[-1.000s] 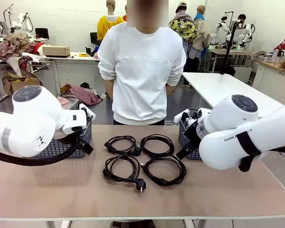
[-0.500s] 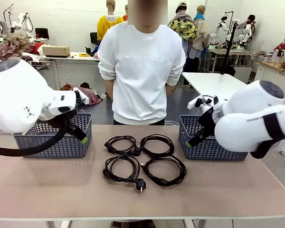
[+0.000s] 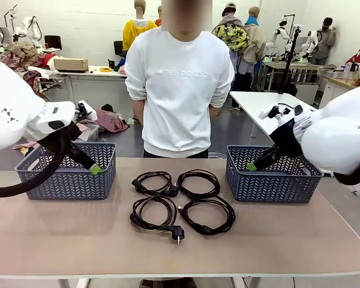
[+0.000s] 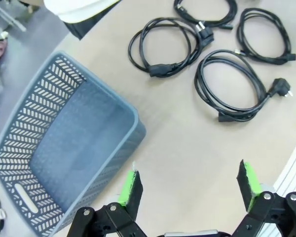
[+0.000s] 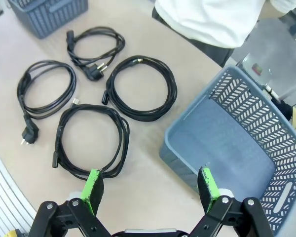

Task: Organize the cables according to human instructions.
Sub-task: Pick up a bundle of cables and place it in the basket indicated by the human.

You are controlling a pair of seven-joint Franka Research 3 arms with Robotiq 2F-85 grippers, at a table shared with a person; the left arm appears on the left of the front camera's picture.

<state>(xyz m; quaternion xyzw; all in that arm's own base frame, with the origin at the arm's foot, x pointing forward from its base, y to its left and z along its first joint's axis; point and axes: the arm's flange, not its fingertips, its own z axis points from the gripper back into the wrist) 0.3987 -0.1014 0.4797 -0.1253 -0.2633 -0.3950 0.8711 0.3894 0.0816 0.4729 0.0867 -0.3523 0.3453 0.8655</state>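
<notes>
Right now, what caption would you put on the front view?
Four coiled power cords lie between two grey baskets, a person standing behind.

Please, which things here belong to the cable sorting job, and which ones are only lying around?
For the job:
- four black cables, coiled between the baskets
- left basket and right basket, probably where the cables go

Only lying around, in the background:
- cardboard box
- pile of clothes
- white table

I'm seeing black cables on a tan table, blue-grey herringbone-cutout baskets, and green pads on my left gripper.
</notes>
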